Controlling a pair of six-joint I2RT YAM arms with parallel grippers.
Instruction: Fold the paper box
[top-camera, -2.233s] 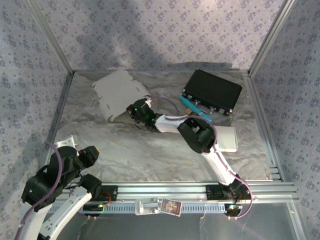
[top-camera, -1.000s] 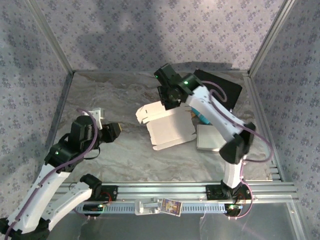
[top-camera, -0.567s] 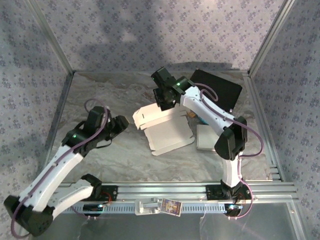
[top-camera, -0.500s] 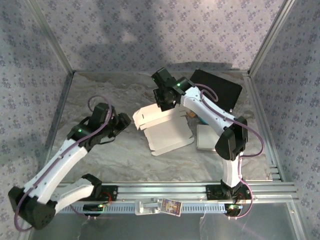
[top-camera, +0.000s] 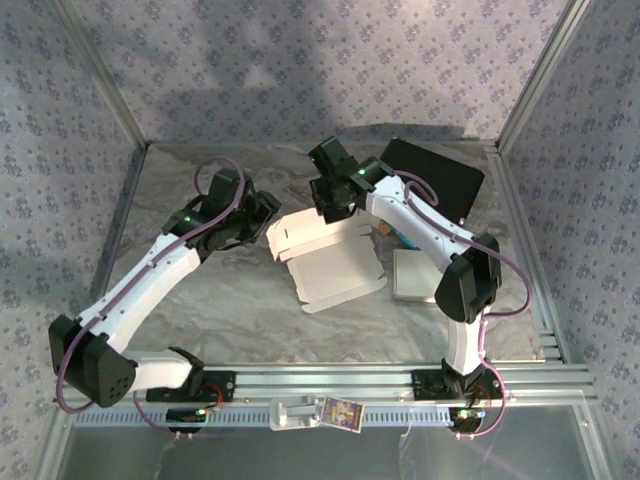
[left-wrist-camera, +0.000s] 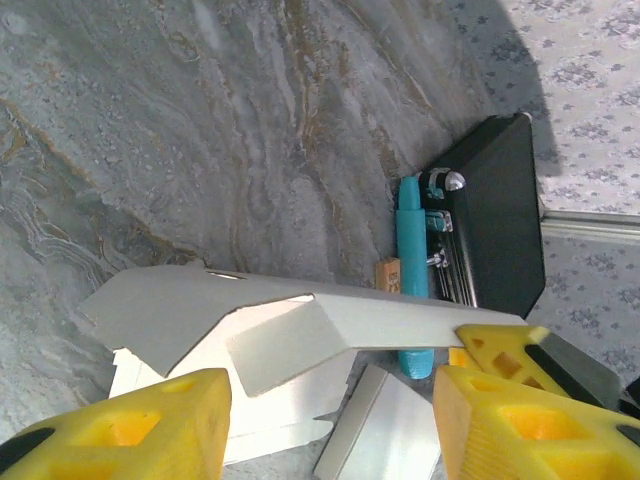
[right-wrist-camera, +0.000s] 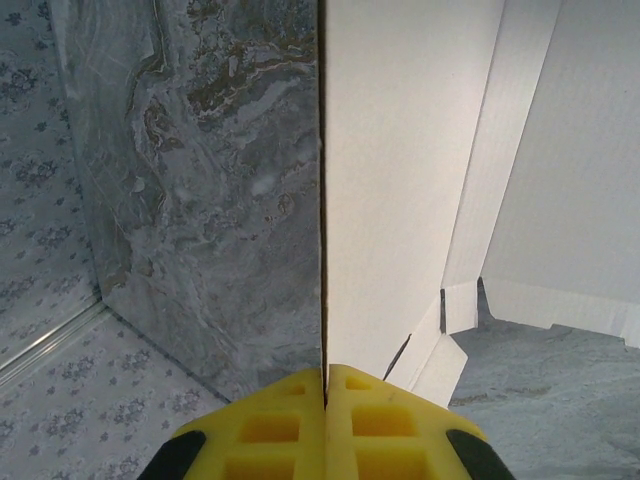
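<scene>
1. Two grippers flank the paper box (top-camera: 335, 262) mid-surface (top-camera: 200, 290): the right gripper (top-camera: 330, 207) is at its raised far side, the left gripper (top-camera: 266, 212) just beside its left edge.
2. Left wrist: the left gripper (left-wrist-camera: 325, 400) gapes empty before the paper box (left-wrist-camera: 270, 320), which looks light and floppy.
3. Right wrist: the right gripper (right-wrist-camera: 326, 378) is pinched tight on the paper box (right-wrist-camera: 400, 180) at its thin edge. It likely creases easily, so take hold near the folds, gently.

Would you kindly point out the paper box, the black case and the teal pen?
paper box (top-camera: 335, 270): top external view, middle of flat panel.
black case (top-camera: 450, 182): top external view, bare lid.
teal pen (left-wrist-camera: 410, 240): left wrist view, mid-barrel.
</scene>
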